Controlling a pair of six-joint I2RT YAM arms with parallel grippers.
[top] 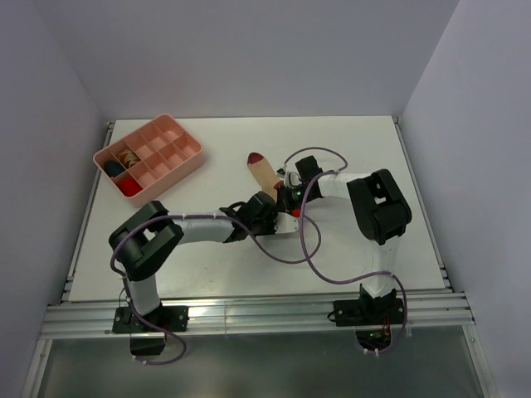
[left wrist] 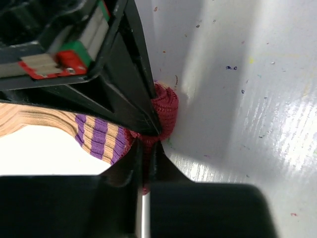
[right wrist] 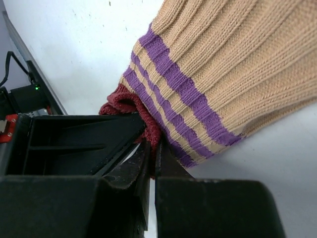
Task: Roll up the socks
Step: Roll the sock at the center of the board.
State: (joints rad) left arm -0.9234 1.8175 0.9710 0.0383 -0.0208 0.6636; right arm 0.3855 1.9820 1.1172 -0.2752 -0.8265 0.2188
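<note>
At mid-table, the left claw (top: 274, 217) and the right claw (top: 288, 197) both nip one end of a sock (top: 263, 176)

The white table (top: 353, 232), flecked with small marks in the wrist views, sits in a booth of pale bare walls (top: 249, 58) with a metal rail (top: 265, 315) along its near edge; a pink tray (top: 133, 134) of compartments stands at the far left, holding what may be rolled bundles, too small to tell apart; from above, the tan sock lies stretched away from the arms, its dark red toe (top: 255, 157) farthest, while the claws hide the near end; only the wrist cameras show the dark red cuff (left wrist: 166, 111) bunched there, with purple stripes (right wrist: 183, 94) just behind it; each claw's jaws are pressed together on that red edge, the two claws close together.
</note>
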